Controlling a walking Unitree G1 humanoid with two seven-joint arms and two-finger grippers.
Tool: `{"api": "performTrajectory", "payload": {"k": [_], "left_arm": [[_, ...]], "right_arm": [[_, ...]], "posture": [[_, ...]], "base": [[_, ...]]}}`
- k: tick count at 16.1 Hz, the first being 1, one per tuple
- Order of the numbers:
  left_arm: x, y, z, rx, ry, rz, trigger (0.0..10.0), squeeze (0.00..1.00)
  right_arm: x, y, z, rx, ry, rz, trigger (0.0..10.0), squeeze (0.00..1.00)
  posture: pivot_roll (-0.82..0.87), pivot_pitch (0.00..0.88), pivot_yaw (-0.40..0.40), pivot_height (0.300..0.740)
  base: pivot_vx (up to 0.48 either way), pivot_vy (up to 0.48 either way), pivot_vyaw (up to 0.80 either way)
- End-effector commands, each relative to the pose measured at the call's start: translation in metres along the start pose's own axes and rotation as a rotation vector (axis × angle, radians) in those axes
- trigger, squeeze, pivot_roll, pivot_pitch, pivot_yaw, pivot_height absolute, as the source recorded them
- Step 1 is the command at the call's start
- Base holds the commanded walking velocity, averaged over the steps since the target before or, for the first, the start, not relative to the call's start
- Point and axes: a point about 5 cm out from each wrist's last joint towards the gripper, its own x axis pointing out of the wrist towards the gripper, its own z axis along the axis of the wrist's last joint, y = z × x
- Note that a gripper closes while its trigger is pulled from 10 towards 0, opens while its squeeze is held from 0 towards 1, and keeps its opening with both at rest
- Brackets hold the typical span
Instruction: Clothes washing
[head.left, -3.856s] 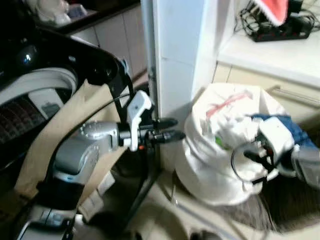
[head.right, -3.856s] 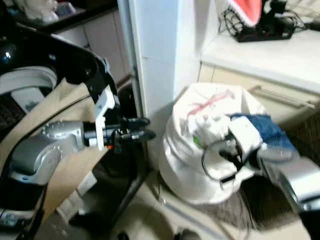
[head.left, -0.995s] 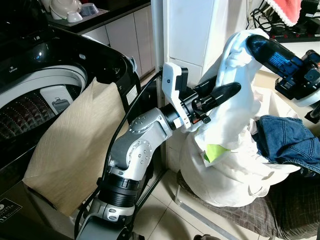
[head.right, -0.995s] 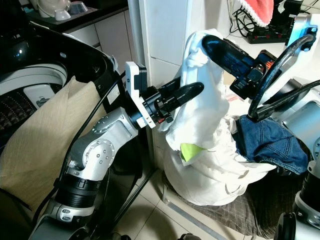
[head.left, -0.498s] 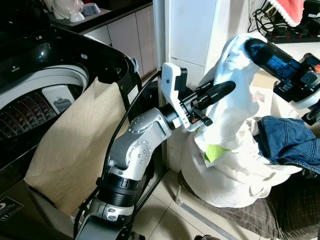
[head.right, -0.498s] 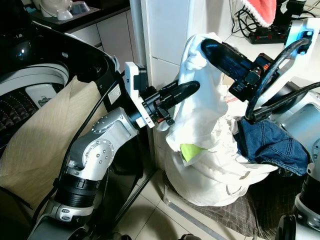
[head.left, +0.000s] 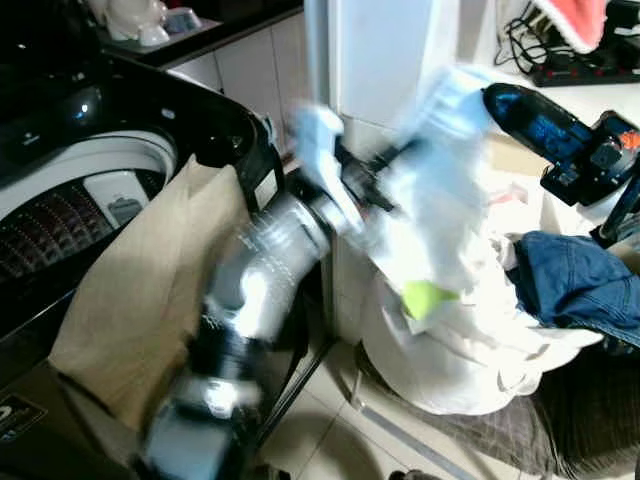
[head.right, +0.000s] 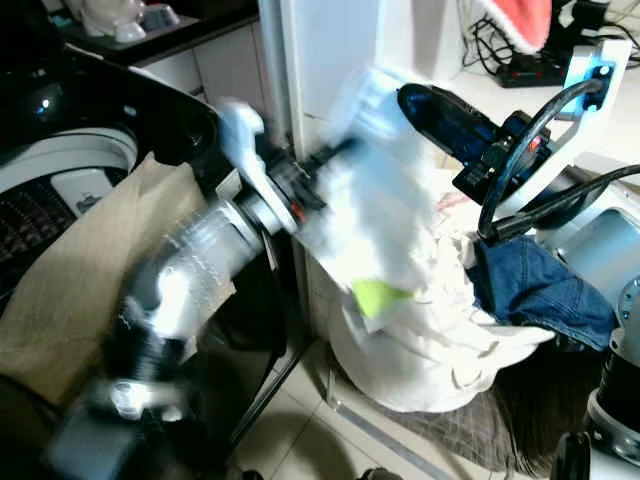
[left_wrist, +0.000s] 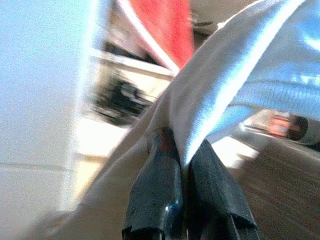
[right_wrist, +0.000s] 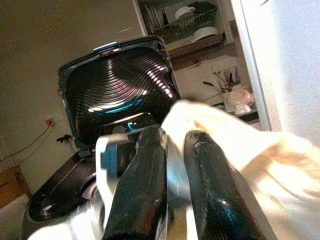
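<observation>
Now blurred, left claw (left_wrist: 185, 165) clamped on white garment (head.left: 440, 200), swinging left, right claw (right_wrist: 172, 145) parted.

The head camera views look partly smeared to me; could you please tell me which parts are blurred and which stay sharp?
In the left eye view, the left arm and the white garment are motion-smeared, while the blue jeans and washing machine stay fairly crisp. The right eye view shows the same streaking. The left wrist view is soft, its background washed out behind the left gripper.
</observation>
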Motion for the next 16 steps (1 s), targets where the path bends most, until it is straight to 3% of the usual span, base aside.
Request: {"api": "performTrajectory", "payload": {"k": [1,16], "left_arm": [[-0.0013,0.0047,0.0056,0.020,-0.028,0.030,0.0,0.00],[-0.0013,0.0047,0.0056,0.020,-0.028,0.030,0.0,0.00]], "right_arm": [[0.0010,0.0041,0.0021,-0.012,-0.007,0.020,10.0,1.00],[0.0010,0.0041,0.0021,-0.012,-0.007,0.020,10.0,1.00]], "posture": [[-0.18,0.000,0.081,0.740],[-0.18,0.000,0.081,0.740]], "base": [[0.000,0.000,0.00],[0.000,0.000,0.00]]}}
